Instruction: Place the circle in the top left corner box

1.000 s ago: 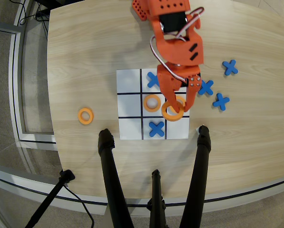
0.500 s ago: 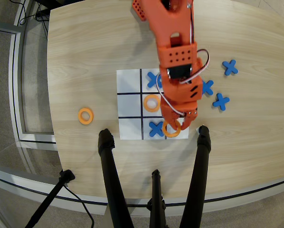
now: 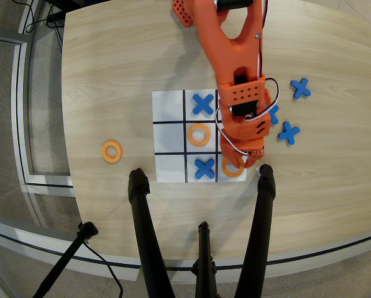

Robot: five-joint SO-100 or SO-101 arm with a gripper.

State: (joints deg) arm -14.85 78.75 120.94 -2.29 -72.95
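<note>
The white 3x3 grid sheet [image 3: 168, 133] lies mid-table in the overhead view. Its top left corner box [image 3: 168, 107], as this view shows it, is bare. My orange gripper [image 3: 246, 162] reaches down from the top edge over the bottom right cell. Its tips sit over the right part of an orange circle [image 3: 230, 169] that lies in that cell. I cannot tell whether the jaws grip it. A second circle [image 3: 199, 135] lies in the centre cell. A third circle [image 3: 112, 151] lies on the table left of the sheet. Blue X pieces fill the top middle [image 3: 202, 103] and bottom middle [image 3: 204, 168] cells.
Loose blue X pieces [image 3: 301, 88] [image 3: 289, 132] lie right of the sheet, one more partly hidden by the arm. Black tripod legs [image 3: 145, 230] [image 3: 263, 223] rise over the table's near edge. The table's rounded left edge [image 3: 66, 124] is close to the loose circle.
</note>
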